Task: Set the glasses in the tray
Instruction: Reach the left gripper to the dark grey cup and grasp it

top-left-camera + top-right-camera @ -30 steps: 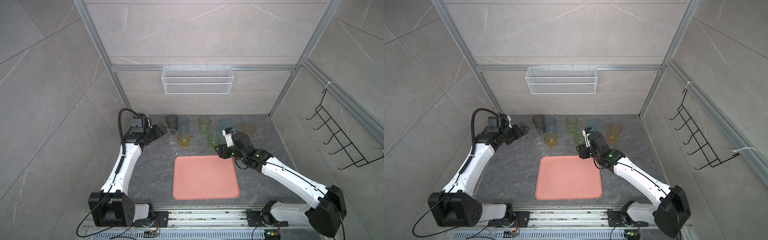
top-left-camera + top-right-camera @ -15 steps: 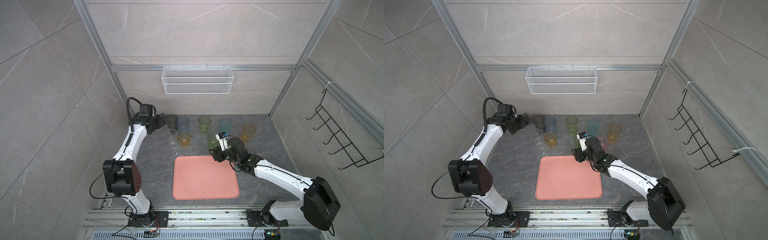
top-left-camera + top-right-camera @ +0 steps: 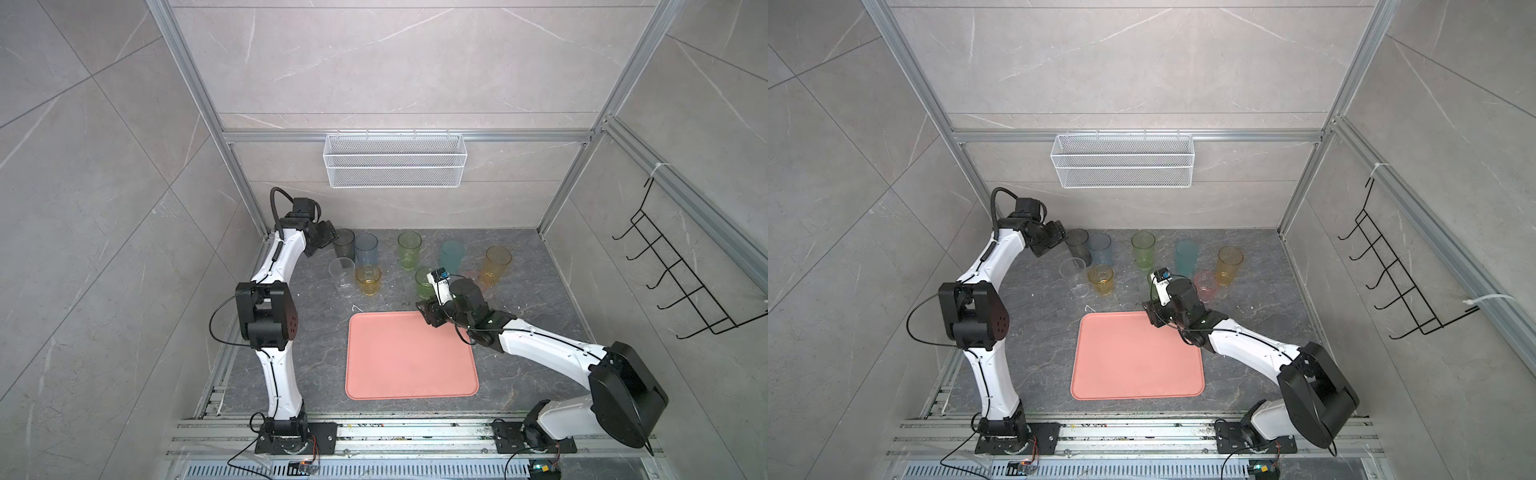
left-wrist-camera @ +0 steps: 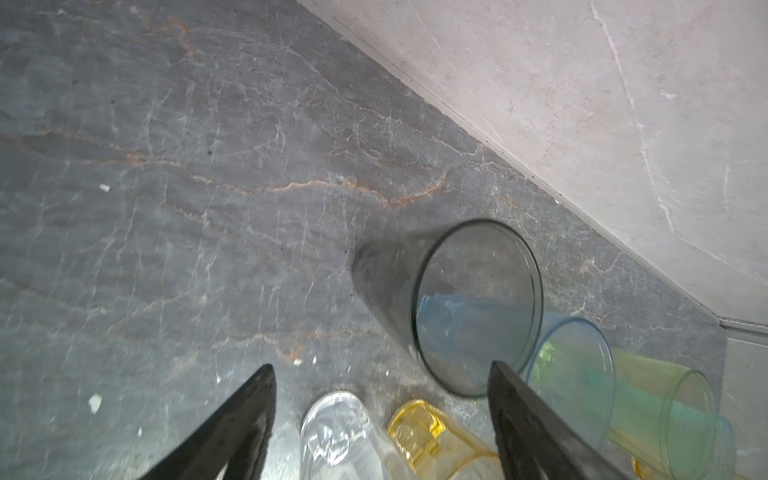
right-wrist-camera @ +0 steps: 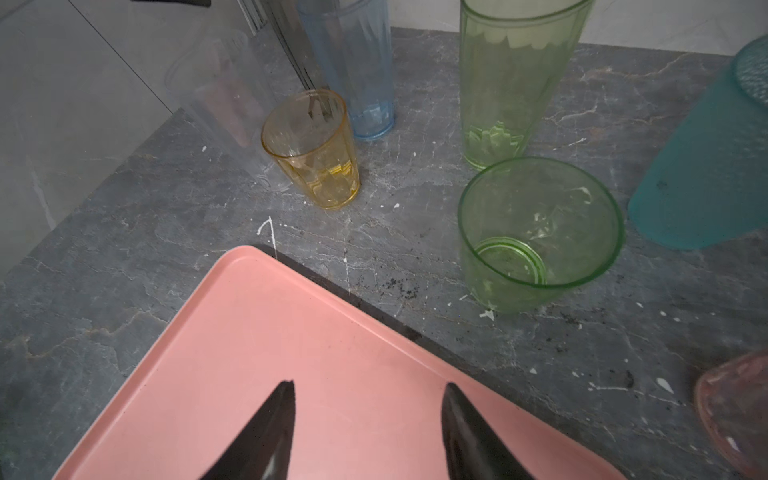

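Grey stone tabletop [image 3: 1038, 332] bears glasses [image 3: 1143, 249] behind the pink tray [image 3: 1133, 361].

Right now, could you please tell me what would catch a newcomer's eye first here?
The salmon-pink tray lies bare front and centre, with colourful tumblers clustered behind it. The left gripper hangs open beside the smoky grey tumbler at the back left; the right gripper hangs open over the tray's far corner.

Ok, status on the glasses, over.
Left gripper jaws open by grey glass. Right gripper jaws open over tray corner. Tray empty. Blue glass crowding.
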`<control>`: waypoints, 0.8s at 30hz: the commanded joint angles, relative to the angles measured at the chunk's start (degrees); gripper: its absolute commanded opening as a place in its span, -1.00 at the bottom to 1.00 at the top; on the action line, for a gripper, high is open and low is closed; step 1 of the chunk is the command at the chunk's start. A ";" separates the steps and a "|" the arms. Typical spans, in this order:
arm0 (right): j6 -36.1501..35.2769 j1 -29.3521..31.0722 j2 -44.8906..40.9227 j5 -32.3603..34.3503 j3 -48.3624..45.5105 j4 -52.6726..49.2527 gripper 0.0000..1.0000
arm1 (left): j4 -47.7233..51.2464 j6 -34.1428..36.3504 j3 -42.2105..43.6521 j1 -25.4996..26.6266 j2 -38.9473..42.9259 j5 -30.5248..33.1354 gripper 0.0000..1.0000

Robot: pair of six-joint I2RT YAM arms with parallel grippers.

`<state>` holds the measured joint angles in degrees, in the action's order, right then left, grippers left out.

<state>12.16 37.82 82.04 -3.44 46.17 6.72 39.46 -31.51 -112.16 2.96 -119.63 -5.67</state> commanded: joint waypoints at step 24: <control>-2.31 0.75 2.60 0.89 2.93 -1.50 0.15 | 6.24 -0.63 -19.44 0.64 -15.54 -3.51 -0.33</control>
<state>10.83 38.24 83.85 -3.22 47.59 6.44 44.99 -32.16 -129.97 3.29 -134.30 -8.19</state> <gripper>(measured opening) 0.576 0.339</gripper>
